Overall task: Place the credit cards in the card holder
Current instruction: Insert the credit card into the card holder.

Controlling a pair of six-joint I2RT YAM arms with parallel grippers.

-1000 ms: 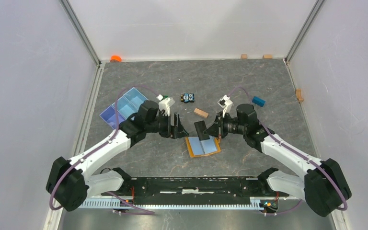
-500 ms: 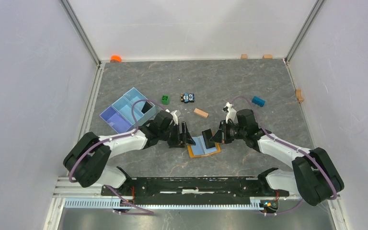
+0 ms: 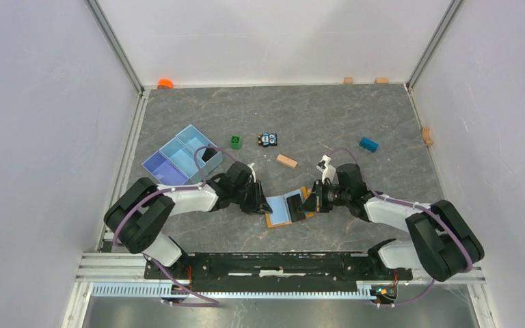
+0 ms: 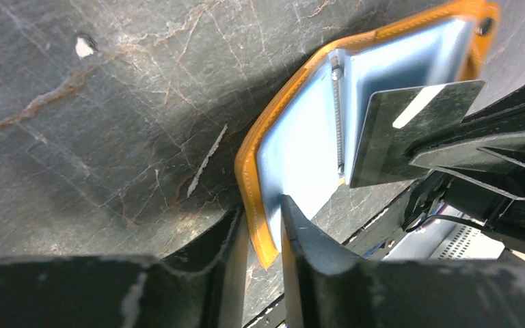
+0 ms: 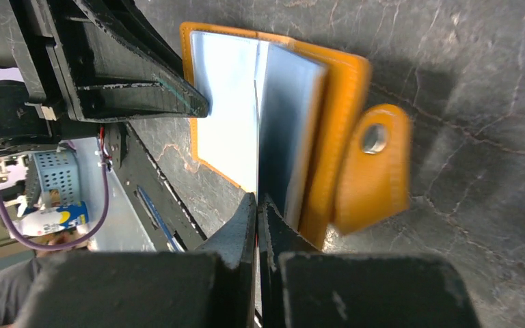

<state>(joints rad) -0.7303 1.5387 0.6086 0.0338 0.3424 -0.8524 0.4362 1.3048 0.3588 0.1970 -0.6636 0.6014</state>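
The card holder (image 3: 281, 209) lies open on the table, orange outside and pale blue inside, between my two grippers. In the left wrist view my left gripper (image 4: 263, 229) has its fingers on either side of the card holder (image 4: 301, 143)'s near flap edge, closing on it. My right gripper (image 3: 307, 203) is shut on a dark credit card (image 3: 295, 205), held on edge over the right half. The left wrist view shows that credit card (image 4: 410, 130) tilted against the pale inside. Edge-on in the right wrist view, the credit card (image 5: 256, 150) runs from my right gripper (image 5: 257, 205) toward the fold.
A light blue divided tray (image 3: 171, 160) sits at the left with a dark item in one compartment. Behind the card holder are a green block (image 3: 236, 141), a toy car (image 3: 268, 139), a wooden block (image 3: 286, 161) and a blue block (image 3: 368, 144).
Both arms have come down and inward to the card holder. My left gripper has narrowed onto the left flap. The right gripper has brought the dark card down onto the open holder.
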